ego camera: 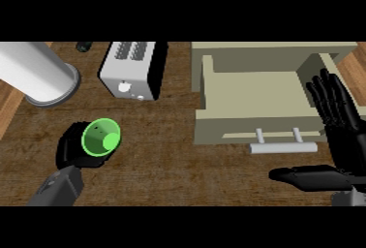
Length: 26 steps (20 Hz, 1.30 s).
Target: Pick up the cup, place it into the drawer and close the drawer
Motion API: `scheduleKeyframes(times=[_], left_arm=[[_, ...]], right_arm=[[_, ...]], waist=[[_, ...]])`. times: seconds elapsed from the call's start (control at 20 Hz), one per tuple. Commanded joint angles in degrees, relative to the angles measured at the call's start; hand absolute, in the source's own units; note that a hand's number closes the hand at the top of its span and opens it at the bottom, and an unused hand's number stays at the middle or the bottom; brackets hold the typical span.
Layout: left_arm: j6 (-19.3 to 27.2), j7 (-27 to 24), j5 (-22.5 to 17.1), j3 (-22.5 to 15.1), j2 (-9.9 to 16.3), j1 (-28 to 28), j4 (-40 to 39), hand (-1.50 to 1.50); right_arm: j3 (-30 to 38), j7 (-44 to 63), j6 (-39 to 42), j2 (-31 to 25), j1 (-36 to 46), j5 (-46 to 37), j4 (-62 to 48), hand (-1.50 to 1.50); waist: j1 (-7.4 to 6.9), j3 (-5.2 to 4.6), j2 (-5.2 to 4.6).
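Note:
A green cup (100, 137) shows its open mouth at the counter's left, with my left hand (70, 146) curled round its side and base. The beige drawer (250, 128) stands pulled open at the right, its inside bare, a pale bar handle (283, 147) at its front. My right hand (336, 131) is open beside the drawer's right front corner, fingers straight and pointing away, thumb (304, 175) stretched left below the handle.
A silver toaster (132, 70) stands at the back, left of the drawer. A large white cylinder (36, 72) lies at the far left. A small dark object (83, 46) sits by the back edge. Brown countertop (178, 164) lies between the hands.

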<state>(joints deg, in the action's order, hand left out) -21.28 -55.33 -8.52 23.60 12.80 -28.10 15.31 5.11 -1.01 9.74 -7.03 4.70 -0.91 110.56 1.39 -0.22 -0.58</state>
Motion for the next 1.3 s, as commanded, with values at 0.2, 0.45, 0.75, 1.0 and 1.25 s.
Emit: scheduleKeyframes(times=[0.2,0.45,0.75,1.0,1.25], left_arm=[[-1.85,-7.89,-0.62,-0.08,-3.06,-1.75,2.89,1.50],[-4.32,-8.26,-1.11,-1.05,-3.26,-2.27,7.44,1.50],[-4.38,-2.12,-0.31,-5.53,-4.88,-1.56,15.80,1.50],[4.63,6.79,0.41,-9.25,-8.49,-7.19,26.82,1.50],[10.33,19.33,-0.51,-12.42,-10.95,-8.74,40.15,1.50]], right_arm=[[1.66,0.68,0.55,-1.29,2.00,1.16,-0.20,-1.50],[1.45,-3.26,0.35,-0.34,-0.06,-0.28,-3.34,-1.50],[3.11,0.21,0.87,-1.65,-0.91,1.46,-0.76,-1.50],[4.67,-2.00,1.30,-2.48,1.31,1.92,-4.88,-1.50],[3.76,0.91,0.47,-1.86,0.24,1.49,-1.36,-1.50]], waist=[[-0.31,0.07,0.17],[-1.06,0.17,0.40],[-1.67,0.25,0.84],[-2.16,0.32,0.94],[-2.11,0.28,1.03]])
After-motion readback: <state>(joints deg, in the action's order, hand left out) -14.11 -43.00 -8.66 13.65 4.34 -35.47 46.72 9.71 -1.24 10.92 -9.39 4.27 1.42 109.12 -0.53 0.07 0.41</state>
